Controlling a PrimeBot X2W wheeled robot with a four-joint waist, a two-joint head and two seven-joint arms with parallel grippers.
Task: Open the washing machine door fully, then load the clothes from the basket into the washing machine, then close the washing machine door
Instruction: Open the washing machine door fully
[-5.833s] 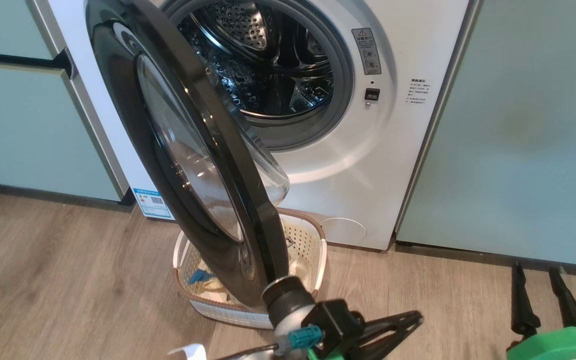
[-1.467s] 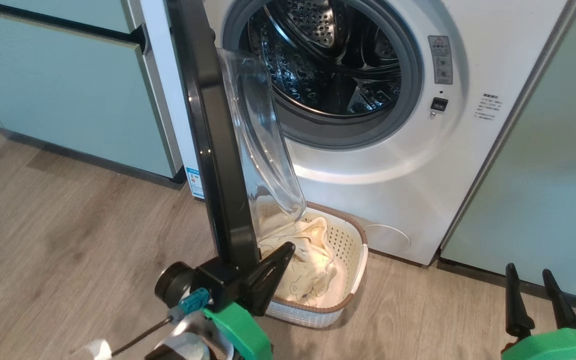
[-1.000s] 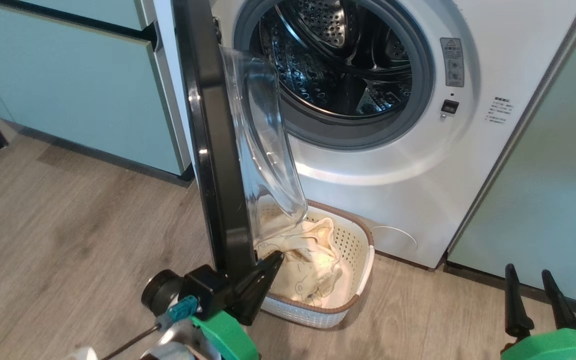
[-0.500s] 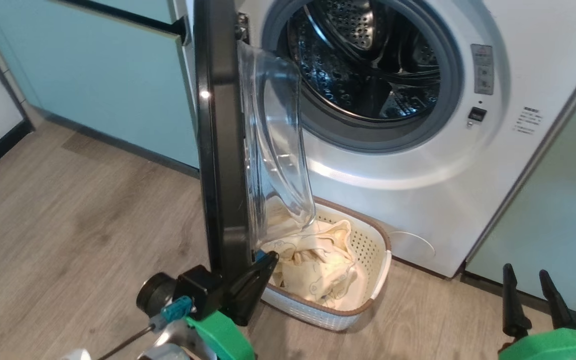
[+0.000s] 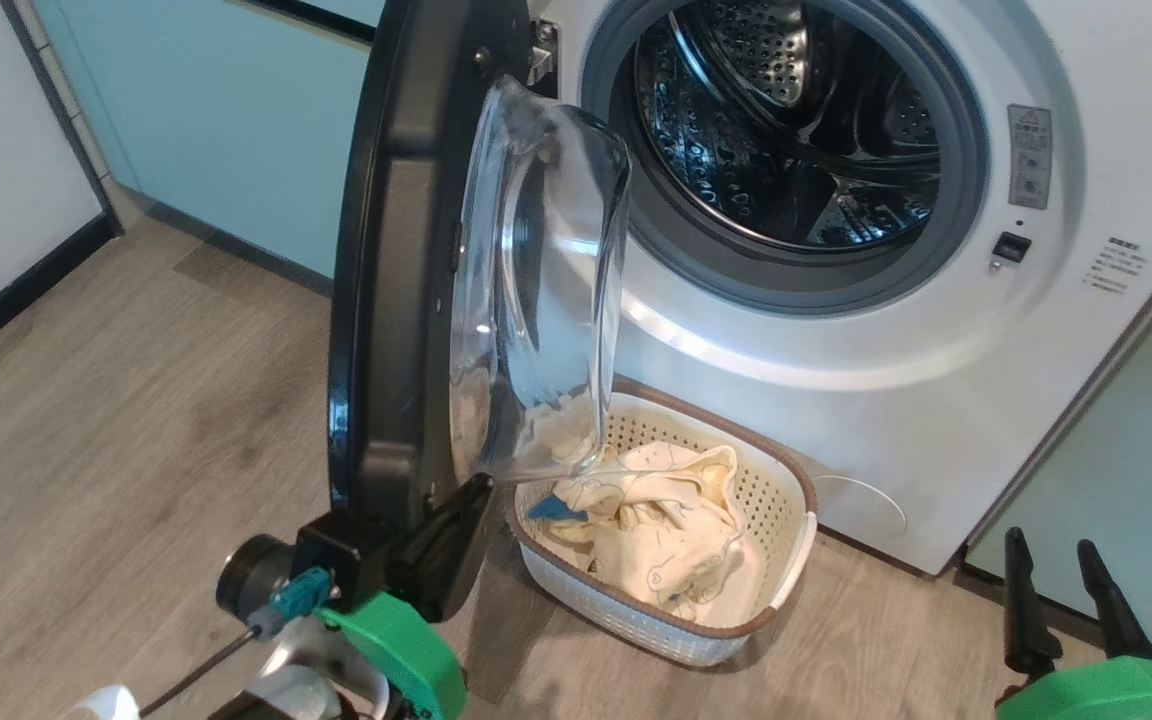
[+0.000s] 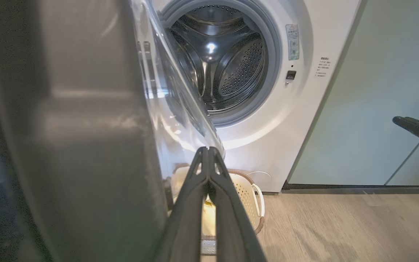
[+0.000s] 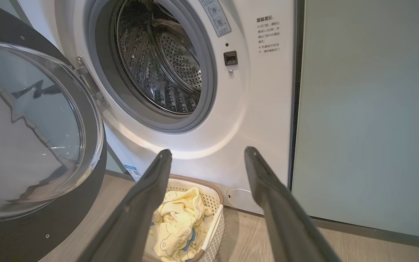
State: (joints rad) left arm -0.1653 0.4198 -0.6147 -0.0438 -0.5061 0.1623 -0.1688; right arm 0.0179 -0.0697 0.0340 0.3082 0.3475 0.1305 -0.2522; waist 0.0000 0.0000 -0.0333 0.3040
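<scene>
The washing machine [image 5: 836, 360] stands white, its steel drum [image 5: 796, 130] exposed. The washing machine door [image 5: 386, 250] hangs wide open at its left, and the glass bowl [image 5: 536, 280] bulges toward the opening. My left gripper [image 5: 476, 492] is shut with nothing between its fingers, its tips [image 6: 207, 151] against the inner side of the door's lower edge. The basket [image 5: 798, 495] sits on the floor under the opening, holding pale yellow clothes [image 5: 666, 530]. My right gripper [image 5: 1049, 545] is open at the lower right, its fingers [image 7: 164, 156] framing the basket [image 7: 215, 203] and clothes [image 7: 180, 225] from a distance.
Pale green cabinets [image 5: 236, 120] flank the machine on the left and right [image 7: 369, 109]. A white wall with a dark skirting [image 5: 6, 300] runs along the far left. Wood floor [image 5: 136, 420] spreads left of the door.
The head camera has turned, shifting the scene rightward. The door has swung further open, from edge-on to showing its inner face, with my shut left gripper following its lower edge. The right gripper has moved sideways.
</scene>
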